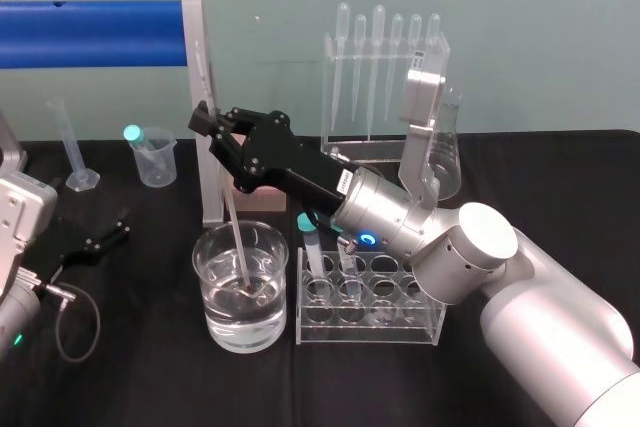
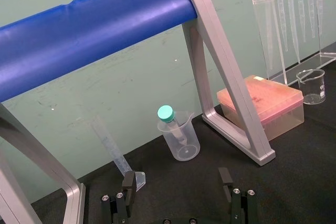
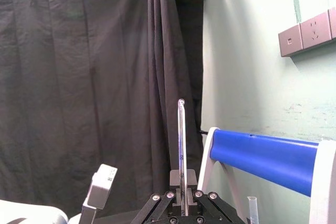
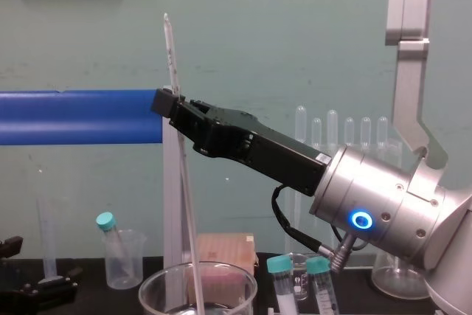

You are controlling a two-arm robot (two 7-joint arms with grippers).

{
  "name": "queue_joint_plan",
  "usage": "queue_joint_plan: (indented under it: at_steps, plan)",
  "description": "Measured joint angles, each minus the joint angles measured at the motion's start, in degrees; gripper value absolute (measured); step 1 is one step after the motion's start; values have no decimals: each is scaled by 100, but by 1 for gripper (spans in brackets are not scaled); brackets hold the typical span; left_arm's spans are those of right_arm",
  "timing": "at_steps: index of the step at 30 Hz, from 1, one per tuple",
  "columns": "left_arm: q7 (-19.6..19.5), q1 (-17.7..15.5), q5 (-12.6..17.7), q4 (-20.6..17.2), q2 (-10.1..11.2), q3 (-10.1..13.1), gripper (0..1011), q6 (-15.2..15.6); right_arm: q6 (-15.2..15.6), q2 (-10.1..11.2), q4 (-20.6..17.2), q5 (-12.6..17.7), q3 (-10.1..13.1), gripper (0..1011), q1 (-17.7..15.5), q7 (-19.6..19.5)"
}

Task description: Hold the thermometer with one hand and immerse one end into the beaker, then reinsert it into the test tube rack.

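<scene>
Head view, centre: my right gripper (image 1: 207, 123), a long black pincer on a thick silver wrist with a glowing blue ring, reaches from the lower right toward the upper left of the frame. Its fingers are closed narrowly on the thermometer (image 1: 236, 232), a long, thin, whitish glass rod. The rod runs down from the fingertips, leaning slightly, into the large clear glass beaker (image 1: 215, 297) at lower centre. I read its lower end as under the water, near the beaker's bottom.

Chest view: the same gripper (image 4: 166, 101) clamps the thermometer (image 4: 171, 57) at mid-frame. The rod's top rises above the fingertips toward the upper edge, and its lower part drops inside the beaker's rim (image 4: 247, 289) at the bottom edge.

Right wrist view: the thermometer (image 3: 181, 150) stands between the closed fingers (image 3: 181, 205) at bottom centre.

Just right of the beaker in the head view stands the clear acrylic test tube rack (image 1: 400, 332), holding teal-capped tubes.

My left gripper (image 1: 118, 227) rests low at the left edge of the head view, well apart from the beaker. In the left wrist view its fingers (image 2: 177, 179) stand wide apart with nothing between them.

Background, head view: a blue padded bar on a silver frame (image 1: 90, 32) at upper left, a small cloudy beaker with a teal-capped tube (image 1: 155, 157) below it, and a clear stand of plastic pipettes (image 1: 385, 67) at upper centre.
</scene>
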Motion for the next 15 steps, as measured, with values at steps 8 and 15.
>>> queue_joint_plan:
  at_steps: [8,15]
  plan:
    - [0,0,0,0,0,0,1008,0,0,0,0,0,0,57,0,0]
    - [0,0,0,0,0,0,1008,0,0,0,0,0,0,56,0,0]
